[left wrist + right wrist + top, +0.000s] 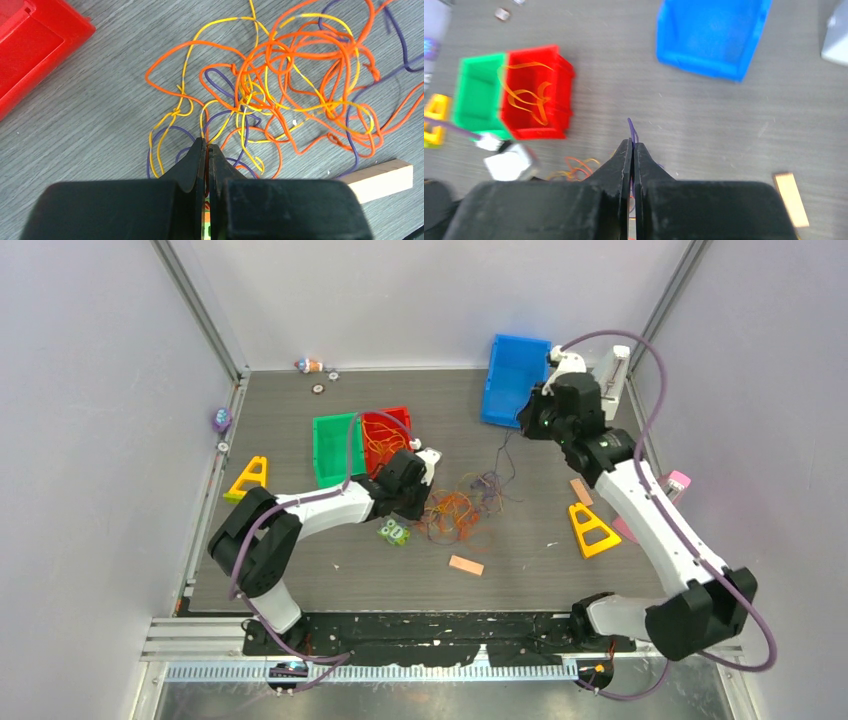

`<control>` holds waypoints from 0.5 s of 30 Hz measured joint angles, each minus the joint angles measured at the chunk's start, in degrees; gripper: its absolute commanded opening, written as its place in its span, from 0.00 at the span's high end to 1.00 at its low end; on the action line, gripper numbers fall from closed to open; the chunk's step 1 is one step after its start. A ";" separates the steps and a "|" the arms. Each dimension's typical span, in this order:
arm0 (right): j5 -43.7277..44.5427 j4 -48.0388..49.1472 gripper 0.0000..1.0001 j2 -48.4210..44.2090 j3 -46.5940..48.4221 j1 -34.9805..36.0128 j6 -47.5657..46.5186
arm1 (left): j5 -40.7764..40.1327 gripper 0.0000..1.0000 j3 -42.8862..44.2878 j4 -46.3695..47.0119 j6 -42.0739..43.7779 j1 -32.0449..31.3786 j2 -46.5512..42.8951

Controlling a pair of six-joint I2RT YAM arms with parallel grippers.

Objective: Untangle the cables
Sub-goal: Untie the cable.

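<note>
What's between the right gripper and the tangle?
One purple cable, pinched in the right gripper, runs to the tangle over bare table; top view shows it.

Centre: cable tangle [458,512] sprawls, left arm [330,508] lying alongside.
Crossing line: purple cable [630,130] runs from the tangle to the right gripper [633,146].
Far-left: green bin [330,455] and red bin [565,95] touch, blocking.
Far-right corner: blue bin [515,380].
Open lane: bare table [440,400] between red and blue bins.
Near edge: passable around wooden block [466,565].
Right edge: yellow stand [592,530].
</note>
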 measured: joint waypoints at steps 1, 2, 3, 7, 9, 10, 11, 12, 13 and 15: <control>-0.76 -0.48 0.94 -0.87 1.44 0.00 -0.20 | 0.00 1.00 -0.02 0.02 0.00 0.00 -0.02; -1.86 -1.07 0.94 -1.81 3.34 0.00 -0.44 | 0.00 1.00 -0.09 0.07 0.00 0.00 -0.07; -2.82 -1.75 0.94 -2.67 5.55 0.00 -0.61 | 0.00 1.00 -0.26 0.13 -0.02 0.00 -0.22; -6.14 -3.58 0.94 -5.14 13.86 0.00 -1.25 | 0.24 1.00 -1.51 0.83 -0.02 0.00 -1.25; -7.82 -3.98 0.94 -5.97 16.48 0.00 -1.31 | 0.33 1.00 -2.86 1.60 -0.07 0.00 -2.47; -8.90 -4.09 0.94 -6.38 17.33 0.00 -1.33 | 0.44 0.94 -3.85 2.16 -0.13 0.00 -3.34; -9.55 -4.13 0.94 -6.67 17.66 0.00 -1.36 | 0.61 0.87 -4.72 2.64 -0.17 0.00 -4.20; -10.73 -4.37 0.94 -6.95 18.08 0.00 -1.38 | 1.07 0.79 -5.73 3.04 -0.15 0.00 -5.29; -11.47 -4.59 0.94 -7.06 18.25 0.00 -1.40 | 1.38 0.70 -6.29 3.13 -0.09 0.00 -6.10; -13.25 -5.44 0.94 -7.02 18.38 0.00 -1.42 | 2.12 0.55 -7.56 2.93 -0.11 0.00 -8.76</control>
